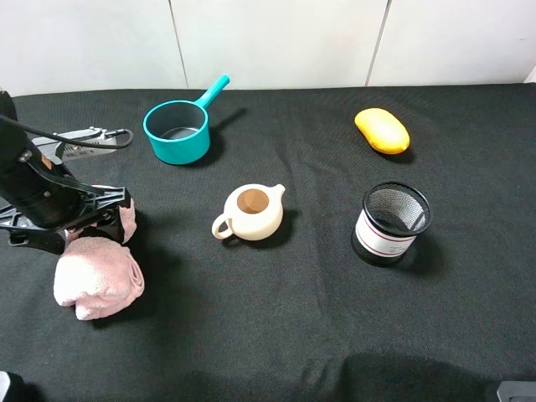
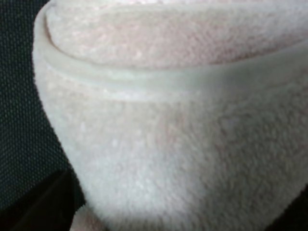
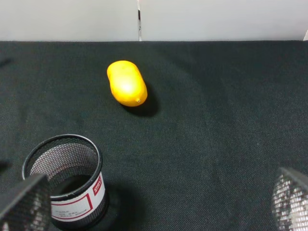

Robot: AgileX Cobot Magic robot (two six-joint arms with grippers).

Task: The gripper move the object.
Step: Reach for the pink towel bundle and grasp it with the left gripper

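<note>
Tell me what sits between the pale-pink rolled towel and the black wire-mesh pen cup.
A cream ceramic teapot, touching neither the pink towel nor the mesh cup; otherwise bare black tablecloth. The exterior high view shows it.

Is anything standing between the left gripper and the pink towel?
Nothing visible. The left gripper has its jaws closed around the middle of the pink towel; the cream teapot sits apart from both.

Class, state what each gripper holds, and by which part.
The left gripper grips the pink rolled towel around its middle; the right gripper holds nothing.
</note>
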